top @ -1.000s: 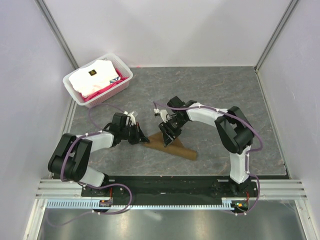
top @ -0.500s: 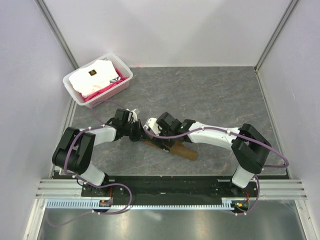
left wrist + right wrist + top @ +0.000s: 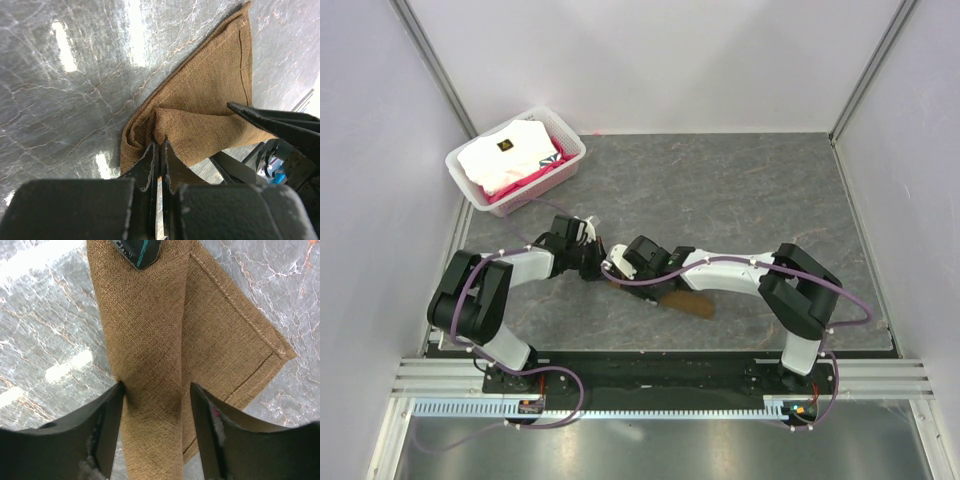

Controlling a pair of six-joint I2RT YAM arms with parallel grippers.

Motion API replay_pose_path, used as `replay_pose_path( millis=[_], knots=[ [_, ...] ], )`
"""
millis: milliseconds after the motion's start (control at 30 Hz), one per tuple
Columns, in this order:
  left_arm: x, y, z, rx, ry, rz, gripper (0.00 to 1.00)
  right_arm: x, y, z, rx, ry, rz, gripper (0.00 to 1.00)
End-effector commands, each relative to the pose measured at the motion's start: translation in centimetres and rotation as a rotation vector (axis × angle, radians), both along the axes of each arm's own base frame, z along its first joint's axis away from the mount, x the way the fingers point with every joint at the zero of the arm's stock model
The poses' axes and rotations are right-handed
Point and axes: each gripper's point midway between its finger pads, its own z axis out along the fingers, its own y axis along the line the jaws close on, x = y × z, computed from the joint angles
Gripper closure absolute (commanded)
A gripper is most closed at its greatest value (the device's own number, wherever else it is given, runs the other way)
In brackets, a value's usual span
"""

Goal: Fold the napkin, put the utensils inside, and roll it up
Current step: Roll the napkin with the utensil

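Left wrist, napkin (image 3: 200,95): brown coarse-weave cloth, folded into a long hemmed band, lying on the bench (image 3: 60,75), toward 6 o'clock from its middle.
Left gripper (image 3: 159,145): closed, pinching the band's 10 o'clock end, likely to anchor it.
Right gripper (image 3: 156,390): fingers apart astride the band, seemingly ready to roll it.
Utensils: not visible, possibly wrapped inside.

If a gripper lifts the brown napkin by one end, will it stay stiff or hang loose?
Probably floppy: the napkin puckers where the left gripper pinches it. Likely not slippery, as the weave looks coarse. Its folded layers may spring open once released.
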Motion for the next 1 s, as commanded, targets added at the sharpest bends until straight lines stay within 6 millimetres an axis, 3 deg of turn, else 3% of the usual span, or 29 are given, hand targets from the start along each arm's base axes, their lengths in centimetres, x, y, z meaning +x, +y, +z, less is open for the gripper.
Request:
replay_pose_path(
  millis=[0, 200, 233, 300, 333, 367, 500, 733, 767, 967],
  knots=[
    [0.3, 0.0, 0.1, 0.012, -0.005, -0.011, 0.98, 0.6, -0.7, -1.4, -0.042, 0.029, -0.045, 0.41],
    [0.7, -0.1, 0.6, 0.007, -0.026, -0.013, 0.98, -1.0, -0.7, -2.5, -0.022, 0.193, -0.025, 0.57],
    [0.9, -0.2, 0.8, 0.005, -0.032, -0.015, 0.94, -1.2, -0.7, -2.6, -0.022, 0.214, -0.024, 0.58],
    [1.3, -0.3, 1.4, 0.000, -0.046, -0.012, 0.84, -2.2, -0.6, -2.8, -0.003, 0.290, -0.009, 0.63],
    [1.5, -0.3, 1.5, 0.001, -0.054, -0.009, 0.67, -2.5, -0.5, -2.8, 0.014, 0.320, -0.004, 0.64],
    [1.6, -0.3, 1.7, 0.004, -0.061, -0.006, 0.59, -2.7, -0.8, -3.1, 0.018, 0.350, -0.011, 0.65],
    [2.0, 0.7, 2.2, 0.050, -0.103, 0.034, 0.40, -3.8, -0.8, -3.4, 0.061, 0.468, -0.009, 0.68],
    [2.1, 3.1, 3.8, 0.120, -0.212, 0.130, 0.35, -4.9, -0.5, -3.0, 0.146, 0.616, 0.009, 0.69],
    [2.1, 3.1, 4.5, 0.110, -0.242, 0.135, 0.34, -5.1, -0.4, -2.9, 0.166, 0.646, 0.014, 0.68],
    [0.6, 2.2, 4.5, 0.030, -0.266, 0.083, 0.36, -5.8, -0.2, -2.4, 0.238, 0.773, 0.038, 0.69]
  ],
)
